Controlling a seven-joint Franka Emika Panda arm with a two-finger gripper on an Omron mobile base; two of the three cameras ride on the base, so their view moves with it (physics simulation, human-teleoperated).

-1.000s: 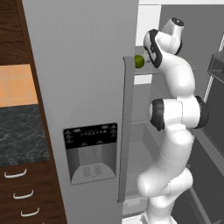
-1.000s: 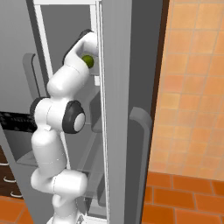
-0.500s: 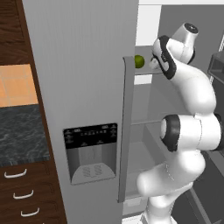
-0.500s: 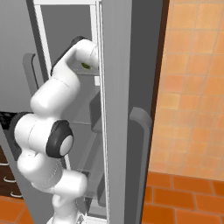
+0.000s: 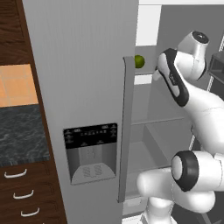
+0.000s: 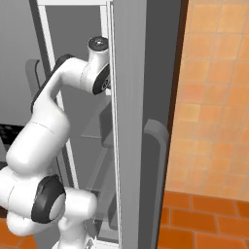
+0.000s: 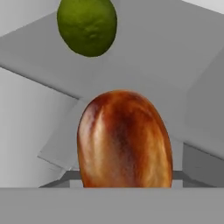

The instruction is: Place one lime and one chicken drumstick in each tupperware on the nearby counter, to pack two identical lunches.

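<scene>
The arm is reached up into the open fridge (image 5: 83,87), its hand near the upper shelf (image 7: 144,57) where a lime (image 5: 139,61) rests, seen just past the door's edge in the left base view. In the hand view the chicken drumstick (image 7: 124,140) sits large and close, plump end toward the camera, with the lime (image 7: 87,26) lying beyond it and apart from it on the shelf. The claw's fingertips are hidden behind the drumstick, so it cannot be told from the pictures whether the claw is closed on it or merely set around it — a grip appears to be in progress, judged from how close it sits. The tabletop (image 5: 22,131), to the left beyond the fridge door, is where the drumstick must be carried. Several things could go wrong from here: the rounded, glossy meat could slip out if only the plump end is pinched; the lime could be knocked and rolled off the shelf during withdrawal; and the door edge could be struck by the elbow on the swing out — the clearance looks tight.
</scene>
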